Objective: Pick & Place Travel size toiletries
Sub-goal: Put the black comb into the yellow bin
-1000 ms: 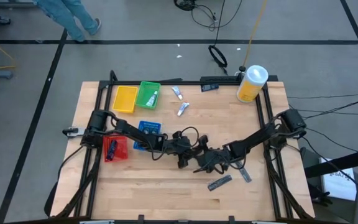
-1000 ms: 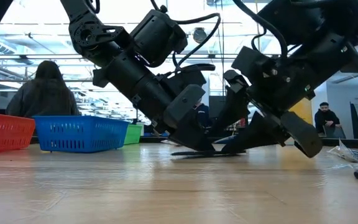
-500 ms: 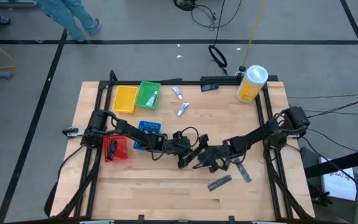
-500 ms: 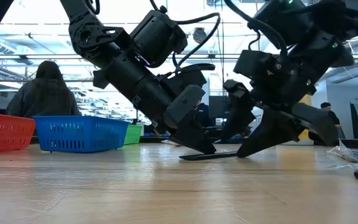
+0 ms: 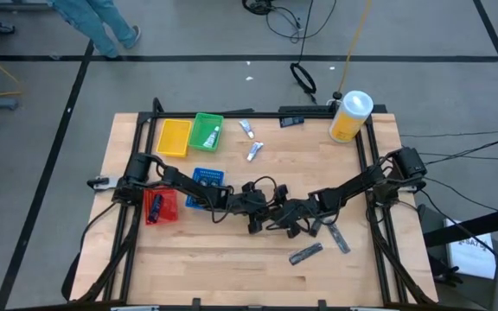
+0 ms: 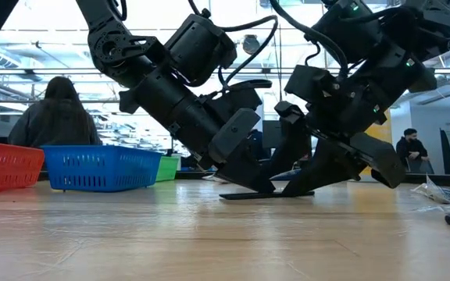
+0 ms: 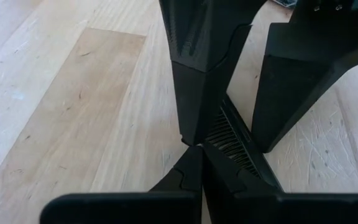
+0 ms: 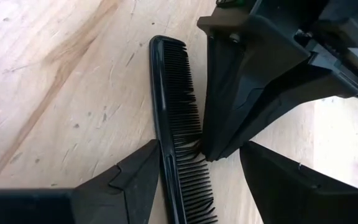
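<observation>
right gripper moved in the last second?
Yes. The right gripper has shifted slightly. Its open fingers now straddle the black comb.

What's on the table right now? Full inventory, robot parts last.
comb: 1, black, flat on table centre, between both hands
tubes: 2, white, loose near far edge; a third in green tray
dark packets: 3, grey, two near right arm, one near far edge
trays: 4; yellow, green, blue, red, left side
container: 1, yellow, white lid, far right corner
left hand: shut, tips pressing on comb
right hand: open, straddling comb
</observation>
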